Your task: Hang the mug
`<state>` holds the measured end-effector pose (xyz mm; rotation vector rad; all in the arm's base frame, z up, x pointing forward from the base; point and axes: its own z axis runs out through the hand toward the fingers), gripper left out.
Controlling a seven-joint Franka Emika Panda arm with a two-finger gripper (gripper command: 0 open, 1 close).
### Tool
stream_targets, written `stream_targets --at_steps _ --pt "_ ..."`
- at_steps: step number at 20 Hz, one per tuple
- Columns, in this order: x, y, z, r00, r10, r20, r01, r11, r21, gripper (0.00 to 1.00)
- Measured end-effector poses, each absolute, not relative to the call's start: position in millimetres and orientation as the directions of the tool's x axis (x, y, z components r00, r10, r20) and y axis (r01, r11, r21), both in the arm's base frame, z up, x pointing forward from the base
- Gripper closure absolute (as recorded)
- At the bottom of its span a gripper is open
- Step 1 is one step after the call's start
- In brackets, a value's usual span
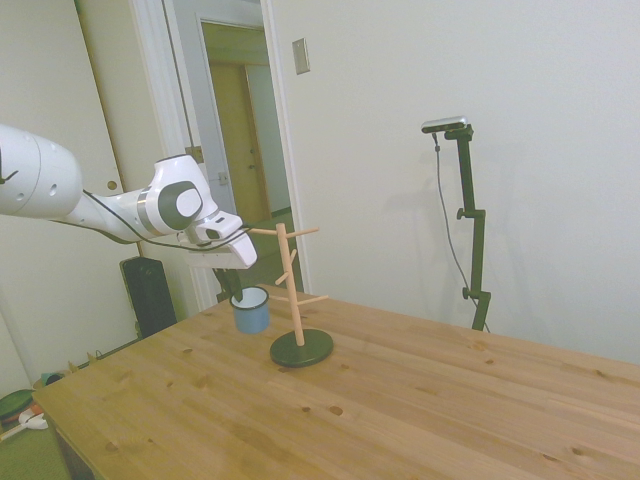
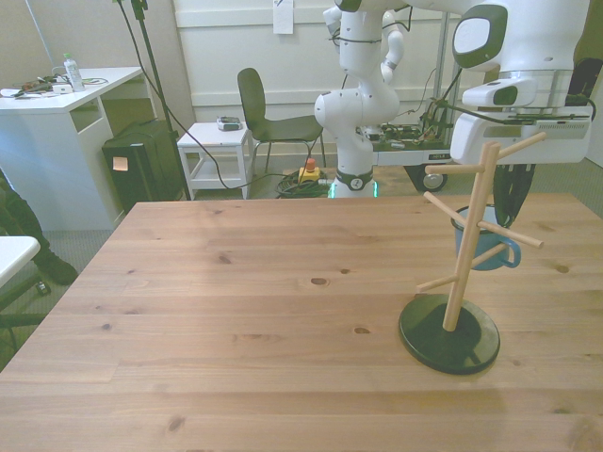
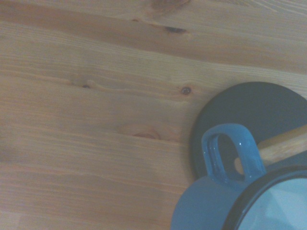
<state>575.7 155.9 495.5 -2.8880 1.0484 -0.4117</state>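
The mug (image 1: 250, 311) is small and light blue, with a white inside and a dark rim. My gripper (image 1: 235, 291) is shut on its rim and holds it just above the table, close beside the wooden peg stand (image 1: 293, 290). From the front, the mug (image 2: 479, 247) sits partly behind the stand's post (image 2: 468, 247), among the lower pegs, with the gripper (image 2: 501, 218) above it. Up close, the mug's handle (image 3: 229, 152) lies right at the tip of a peg (image 3: 283, 143), over the stand's dark round base (image 3: 249, 117).
The stand's black base (image 2: 448, 332) rests on the wooden table (image 2: 236, 320) toward the front view's right. Pegs stick out from the post at several heights. Behind the table are a chair (image 2: 268, 118), a small white cart (image 2: 219, 151) and a white desk (image 2: 57, 113).
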Motion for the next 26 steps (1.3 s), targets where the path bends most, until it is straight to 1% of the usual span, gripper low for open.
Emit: stream_targets --at_steps 1,2,9,13,17,22,26 --pt "576.5 153.4 495.2 0.734 -0.639 0.232 -0.628 -0.768 -0.129 1.00" --pt "577.1 151.3 495.0 0.730 -0.644 0.227 -0.633 -0.763 -0.132 0.00" --pt "576.0 147.3 491.8 0.725 -0.654 0.216 -0.642 -0.755 -0.131 0.00" --pt "568.6 138.5 483.0 0.723 -0.659 0.210 -0.650 -0.751 -0.119 0.00" --pt "558.6 132.6 481.6 0.721 -0.660 0.210 -0.651 -0.750 -0.120 0.00" --pt "527.3 128.6 473.4 0.728 -0.653 0.209 -0.644 -0.756 -0.121 0.00" --pt "493.7 119.9 454.7 0.710 -0.687 0.154 -0.674 -0.726 -0.135 0.00"
